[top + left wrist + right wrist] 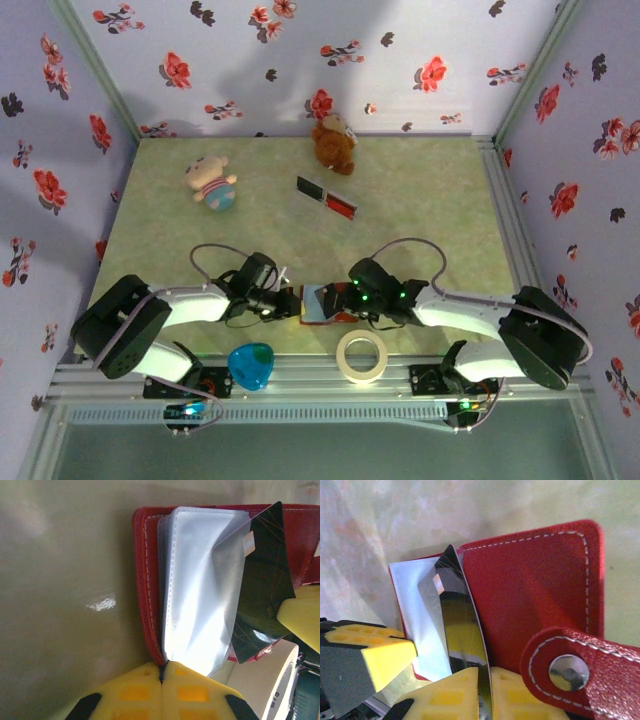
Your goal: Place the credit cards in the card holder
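Two-arm station during card loading, as I see it from the remote console. From above, both arms reach in to meet over the wallet (322,303), which lies open near the front edge of the table (430,210), between the two grippers. The left gripper (161,675) is closed tight on the wallet's near edge, its yellow fingertips pressed together where the red stitched cover and the stack of clear sleeves (195,580) run into the seam between them. The sleeves stand up from the cover and fan away from this grip. The right gripper (485,680) is narrowed onto a dark card (262,585), pinching its thin lower edge between the two yellow pads. The card stands on edge and tilted, touching the sleeves. Its far corner, with a small pale patch, shows dimly through the clear plastic, so that end lies under a sleeve leaf; I cannot tell whether it sits inside a pocket. In the right wrist view the card rises straight out of the grip, with the red cover just to its right and the strap with a metal snap (565,672) lying beside the fingers. Two more cards (327,197), one dark and one red, lie together at mid-table, well apart from both grippers. A roll of tape (362,356) and a blue heart (250,365) sit at the front rail; a doll (212,182) and a teddy bear (333,146) rest near the back wall.
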